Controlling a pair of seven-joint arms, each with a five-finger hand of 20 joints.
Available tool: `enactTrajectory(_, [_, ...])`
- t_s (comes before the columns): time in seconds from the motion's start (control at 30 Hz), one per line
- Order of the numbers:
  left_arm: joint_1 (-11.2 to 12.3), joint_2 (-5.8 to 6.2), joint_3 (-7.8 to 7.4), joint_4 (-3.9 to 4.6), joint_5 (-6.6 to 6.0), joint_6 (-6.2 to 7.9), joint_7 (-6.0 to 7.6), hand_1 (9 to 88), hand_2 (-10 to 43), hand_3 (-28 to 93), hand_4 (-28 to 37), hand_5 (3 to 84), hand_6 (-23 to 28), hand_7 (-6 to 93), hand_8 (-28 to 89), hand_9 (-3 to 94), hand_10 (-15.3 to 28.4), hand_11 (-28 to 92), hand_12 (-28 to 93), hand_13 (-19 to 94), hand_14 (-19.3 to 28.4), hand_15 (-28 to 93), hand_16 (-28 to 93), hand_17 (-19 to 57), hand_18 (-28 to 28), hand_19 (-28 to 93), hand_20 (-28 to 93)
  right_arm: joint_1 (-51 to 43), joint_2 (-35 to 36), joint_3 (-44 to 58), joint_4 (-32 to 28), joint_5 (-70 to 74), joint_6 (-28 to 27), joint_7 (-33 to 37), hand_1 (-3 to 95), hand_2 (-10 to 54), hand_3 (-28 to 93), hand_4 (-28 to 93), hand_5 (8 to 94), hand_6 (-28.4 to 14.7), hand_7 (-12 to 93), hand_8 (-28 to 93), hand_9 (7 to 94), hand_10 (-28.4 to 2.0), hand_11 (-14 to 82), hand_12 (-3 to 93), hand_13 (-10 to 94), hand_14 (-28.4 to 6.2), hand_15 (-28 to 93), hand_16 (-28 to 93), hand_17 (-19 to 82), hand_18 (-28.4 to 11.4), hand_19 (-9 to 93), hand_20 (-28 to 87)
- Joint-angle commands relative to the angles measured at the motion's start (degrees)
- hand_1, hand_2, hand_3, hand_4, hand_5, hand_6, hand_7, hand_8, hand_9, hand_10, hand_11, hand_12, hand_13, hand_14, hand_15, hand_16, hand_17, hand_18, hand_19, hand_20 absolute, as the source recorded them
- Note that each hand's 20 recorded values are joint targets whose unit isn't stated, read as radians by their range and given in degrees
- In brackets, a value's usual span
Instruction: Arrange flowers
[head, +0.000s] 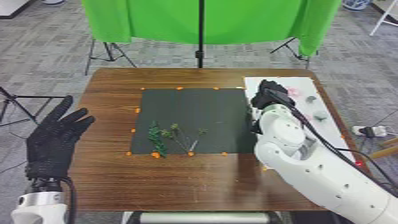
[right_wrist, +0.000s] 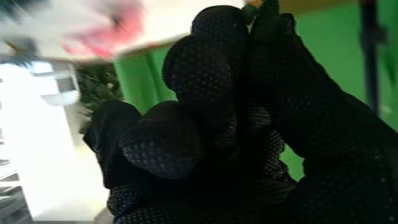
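At the white board (head: 302, 81), our right hand (head: 267, 95) narrowly pinches what looks like a green stem (right_wrist: 250, 11), near the pink flower (head: 293, 91); we should lift gently, clear of neighbours, toward the sprigs (head: 158, 138) on the dark mat (head: 211, 107). Our left hand (head: 51, 147) is wide.

The right hand (head: 271, 95) is big and close in its black glove. Its fingers are bent, and the fingertips and thumb tip come together on a little dark green bit (right_wrist: 251, 13). A fuzzy pink flower (right_wrist: 107, 32) lies on a white sheet (right_wrist: 169, 22), past the hand on the side away from its thumb. A bumpy dark green patch (right_wrist: 98, 87) is near the bent fingers, too blurry to name. The bright green cloth (right_wrist: 333, 45) hangs behind the hand, and a black pole (right_wrist: 369, 60) stands over on its thumb side.
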Motion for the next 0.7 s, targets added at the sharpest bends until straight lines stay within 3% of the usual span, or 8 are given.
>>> enactTrajectory(0.03, [1.8, 0.35, -0.94, -0.73, -0.02, 0.87, -0.05, 23.3, 9.7, 75, -24.9, 37.0, 8.8, 8.7, -7, 36.3, 19.5, 27, 14, 26, 26.2, 55, -6, -8.4, 25.2, 49, 22, -2.6, -1.5, 2.5, -9.4, -3.6, -2.0, -1.4, 52.3, -9.5, 83, -24, 90.7, -6.1, 24, 23, 87.9, -11.8, 49.5, 30.3, 81, -10.0, 83, 20, 45, -28.2, 93, 67])
enactTrajectory(0.27, [1.3, -0.05, -0.86, -0.57, 0.16, 0.44, -0.92, 23.3, 9.7, 75, -24.8, 37.1, 8.8, 8.8, -7, 36.4, 19.5, 27, 14, 26, 26.1, 55, -6, -8.4, 25.2, 49, 22, -5.0, -5.7, 0.0, -11.2, -3.6, -2.7, -0.3, 51.6, -9.5, 83, -23, 91.5, -6.2, 23, 24, 88.8, -11.8, 49.1, 30.3, 82, -9.9, 83, 19, 47, -28.3, 93, 68])
enactTrajectory(0.47, [0.9, -0.22, -0.56, -0.34, 0.47, 0.28, -1.28, 23.3, 9.6, 75, -24.9, 37.1, 8.9, 8.8, -7, 36.4, 19.5, 27, 14, 26, 26.2, 55, -6, -8.4, 25.2, 49, 22, -5.5, -9.3, -4.0, -6.8, -3.8, -3.0, 1.3, 51.4, -9.5, 83, -23, 91.8, -6.0, 22, 24, 89.1, -11.8, 49.1, 30.2, 82, -9.8, 83, 19, 47, -28.4, 93, 68])
enactTrajectory(0.57, [0.2, -0.38, -0.33, -0.20, 0.93, -0.22, -2.09, 23.4, 9.7, 75, -24.9, 37.0, 8.8, 8.8, -7, 36.4, 19.5, 27, 14, 26, 26.2, 55, -6, -8.5, 25.3, 49, 22, -6.0, -10.4, -4.5, -4.9, -2.4, -3.5, 3.2, 51.4, -9.5, 83, -23, 91.8, -5.8, 22, 24, 89.1, -11.8, 49.2, 29.8, 82, -9.8, 83, 19, 47, -28.4, 93, 68])
enactTrajectory(0.7, [0.5, -0.35, -0.58, -0.33, 0.74, -0.01, -1.92, 23.5, 9.7, 75, -24.6, 37.0, 8.8, 8.9, -7, 36.3, 19.5, 27, 14, 26, 26.2, 55, -7, -8.5, 25.2, 49, 22, -7.6, -12.0, -3.7, -3.6, -1.9, -5.7, 3.9, 51.3, -9.5, 82, -24, 91.7, -5.5, 22, 23, 89.1, -11.8, 49.4, 29.4, 82, -9.7, 83, 19, 47, -28.4, 93, 68])
